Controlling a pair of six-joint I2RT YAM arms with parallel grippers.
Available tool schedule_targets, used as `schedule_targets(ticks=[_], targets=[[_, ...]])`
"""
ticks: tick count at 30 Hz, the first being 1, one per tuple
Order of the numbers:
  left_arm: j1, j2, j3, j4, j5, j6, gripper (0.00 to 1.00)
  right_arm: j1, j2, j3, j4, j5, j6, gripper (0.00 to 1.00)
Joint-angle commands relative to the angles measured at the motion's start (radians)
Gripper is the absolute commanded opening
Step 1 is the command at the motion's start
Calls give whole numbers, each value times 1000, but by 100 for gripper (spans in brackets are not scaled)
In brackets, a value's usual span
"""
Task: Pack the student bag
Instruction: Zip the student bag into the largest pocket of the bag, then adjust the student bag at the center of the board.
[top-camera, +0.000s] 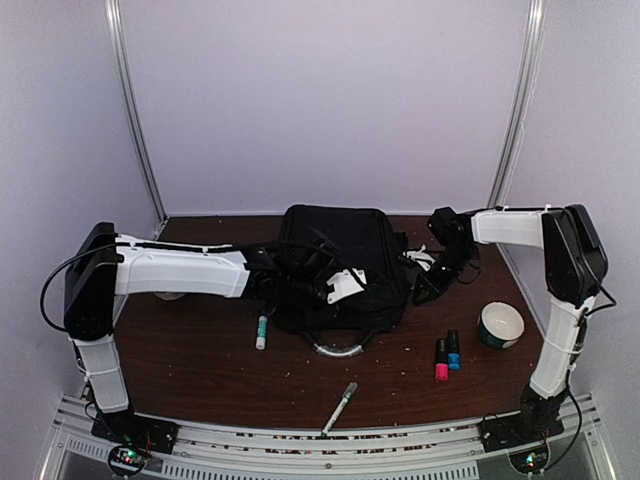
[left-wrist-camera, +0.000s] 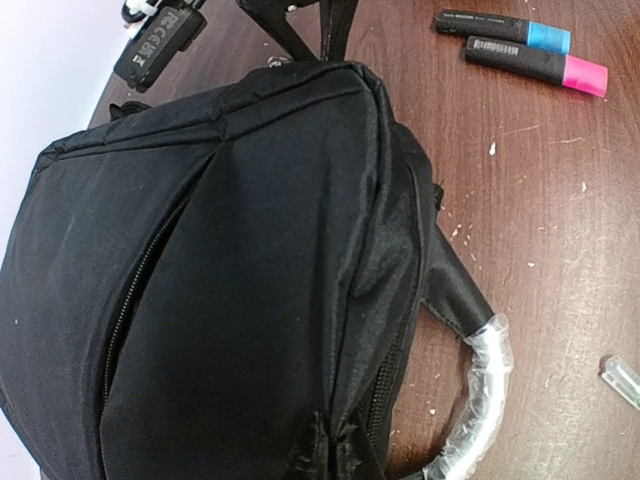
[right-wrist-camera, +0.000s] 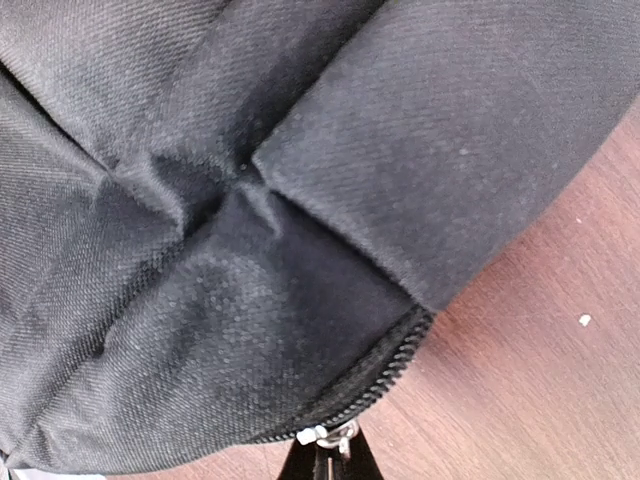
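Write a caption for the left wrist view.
Black backpack on a brown table, blue-capped highlighter and pink-capped highlighter beside it.

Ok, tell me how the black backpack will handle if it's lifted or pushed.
Probably floppy: the backpack shows creased, folded cloth up close, so it should sag when lifted. It lies flat on the table, so a push likely slides it, not tips it. Tugging the zipper pull may drag cloth.

Table (top-camera: 200, 370) holds student bag (top-camera: 345, 255), 2 highlighters (top-camera: 441, 358) (pink, blue), bowl (top-camera: 500, 307), perhaps pen (top-camera: 340, 407).
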Motion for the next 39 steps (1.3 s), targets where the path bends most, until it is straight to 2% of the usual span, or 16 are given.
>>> schedule_targets(ticks=[1,14,17,19,21,24,27,31,39], targets=[[-4,-64,-25,-5,-8,-9,0,-26,18,52,-26,108,2,0],[-24,-71,-44,51,-24,12,2,-36,151,267,-119,180,37,0],[-24,-75,-42,54,-29,-5,8,-36,134,270,-126,169,36,0],[-24,-87,-46,54,-33,-14,19,-37,105,260,-131,164,34,0],[-24,-102,-50,52,-45,-26,33,-39,61,236,-128,164,32,7],[-24,-140,-55,44,-68,-45,45,-45,-27,191,-117,158,29,17],[-22,-196,-65,45,-112,-64,48,-50,-125,144,-108,172,24,25],[-6,-252,-63,22,-170,-80,51,-50,-245,93,-99,147,-1,30],[123,-306,-69,-26,-178,-242,60,-46,-438,28,-63,16,-26,42]])
